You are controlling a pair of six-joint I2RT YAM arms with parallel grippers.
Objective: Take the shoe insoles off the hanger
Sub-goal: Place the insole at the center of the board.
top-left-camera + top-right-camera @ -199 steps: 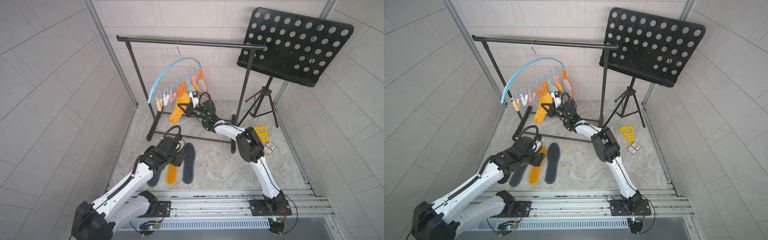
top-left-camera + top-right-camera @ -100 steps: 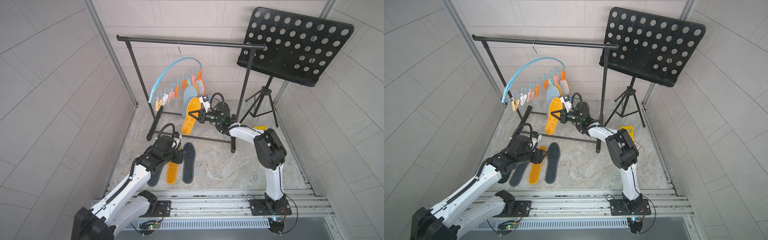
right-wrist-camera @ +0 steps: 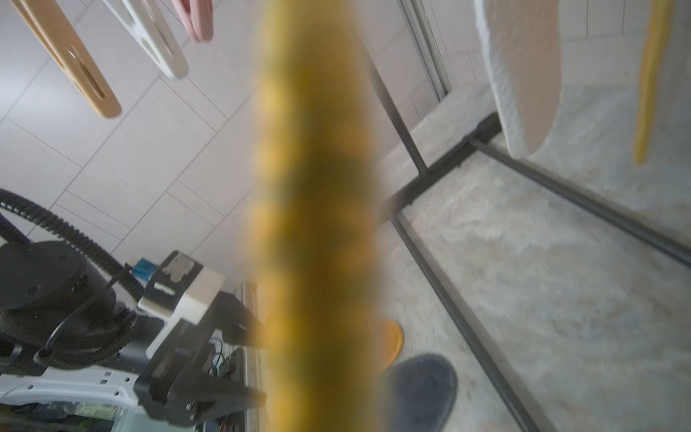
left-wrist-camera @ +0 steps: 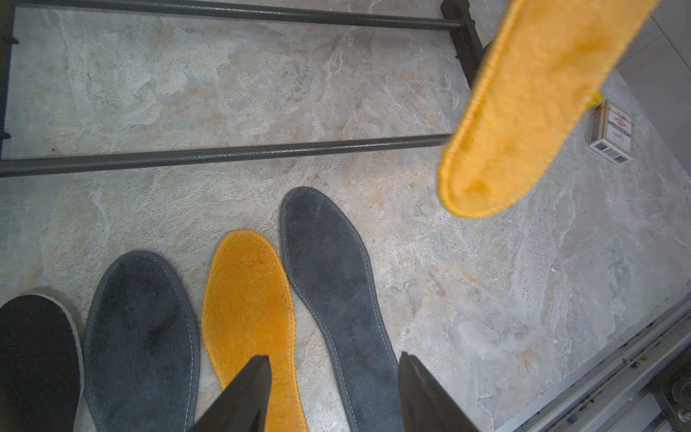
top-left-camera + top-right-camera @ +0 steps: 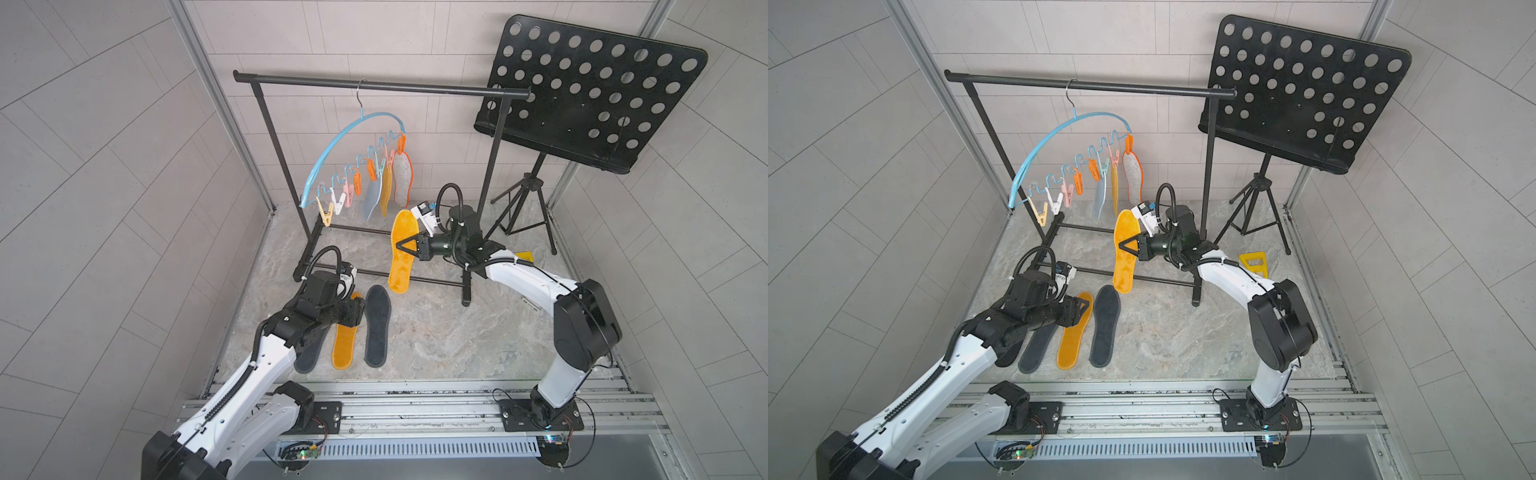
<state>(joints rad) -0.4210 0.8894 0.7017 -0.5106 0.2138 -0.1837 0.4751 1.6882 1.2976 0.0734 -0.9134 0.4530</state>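
Black rack (image 5: 374,85) at back of marble surface (image 5: 436,340). Perforated music stand (image 5: 582,91) right of rack. Yellow triangle (image 5: 1255,257) and small box (image 4: 611,132) right of rack's foot.

Left arm (image 5: 266,361) & right arm (image 5: 528,282): white link shells, black joint housings. Black corrugated cable (image 3: 71,233) loops at ea. wrist, next to a white cam box (image 3: 198,299) w/ blue plug. Jaws black, triangular. Black base plates (image 5: 515,415) w/ screws & thin wires.
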